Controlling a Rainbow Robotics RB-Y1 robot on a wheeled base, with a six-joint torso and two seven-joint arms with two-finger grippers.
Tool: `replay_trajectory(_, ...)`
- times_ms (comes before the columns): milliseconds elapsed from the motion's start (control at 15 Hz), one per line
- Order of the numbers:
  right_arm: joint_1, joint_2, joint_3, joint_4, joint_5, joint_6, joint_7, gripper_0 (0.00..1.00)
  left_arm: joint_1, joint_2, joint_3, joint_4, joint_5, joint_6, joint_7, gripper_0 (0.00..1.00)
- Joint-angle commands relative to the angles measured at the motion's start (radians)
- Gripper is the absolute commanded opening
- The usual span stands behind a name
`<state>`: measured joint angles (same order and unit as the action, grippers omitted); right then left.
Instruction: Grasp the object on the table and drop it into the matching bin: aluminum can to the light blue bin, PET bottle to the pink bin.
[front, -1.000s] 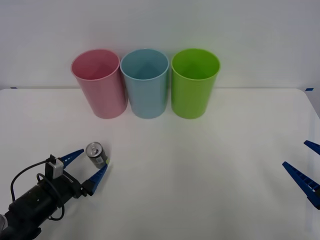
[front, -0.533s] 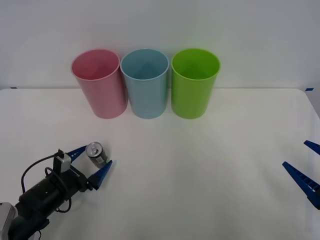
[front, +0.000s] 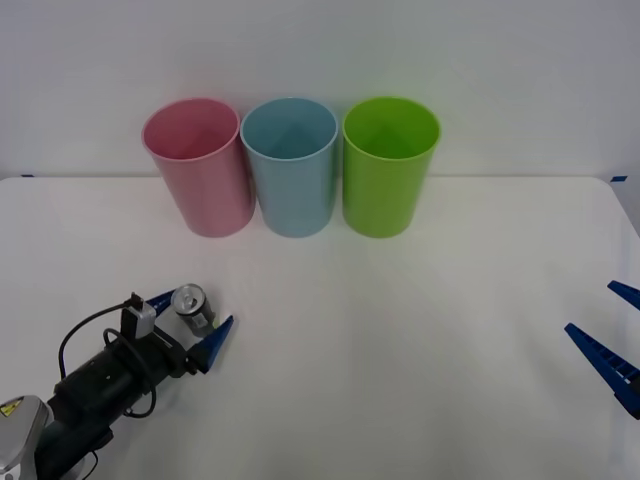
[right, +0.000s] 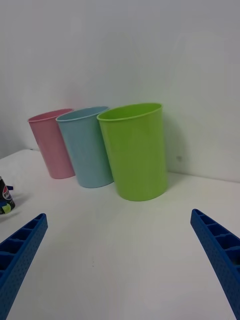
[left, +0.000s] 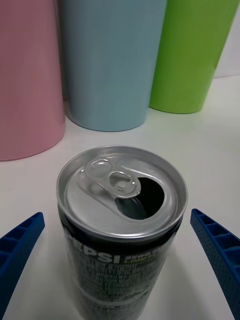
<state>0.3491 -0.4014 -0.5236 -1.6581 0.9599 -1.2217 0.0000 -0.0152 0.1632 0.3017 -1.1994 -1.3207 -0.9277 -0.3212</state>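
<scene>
Left gripper (front: 193, 319) spread wide around the can (front: 193, 307) (opened, likely light, slick, dentable); grip mid-body, gently.

My left arm (front: 95, 385): black cylindrical housing, one looped black cable, a small grey-white block on top, a yellow warning sticker on its silver segment at 7 o'clock. My left gripper (front: 190, 322): two blue ribbed tapered plastic fingers. My right gripper (front: 610, 335): identical blue ribbed fingers.
</scene>
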Motion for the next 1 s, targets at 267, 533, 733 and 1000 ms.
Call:
replay_trajectory(267,0.000,0.000,0.000,0.000,0.000,0.000,0.000,1.00,-0.005,-0.001,-0.001,0.000,-0.005,0.004,-0.004,0.83)
replay_trajectory(533,0.000,0.000,0.000,0.000,0.000,0.000,0.000,1.00,-0.005,-0.001,-0.004,0.000,-0.003,0.013,-0.018,0.01)
replay_trajectory(733,0.000,0.000,0.000,0.000,0.000,0.000,0.000,1.00,-0.006,-0.001,-0.006,0.000,0.000,0.017,-0.016,0.00)
replay_trajectory(1000,0.000,0.000,0.000,0.000,0.000,0.000,0.000,1.00,-0.003,-0.001,0.000,0.000,0.005,0.015,-0.015,0.00)
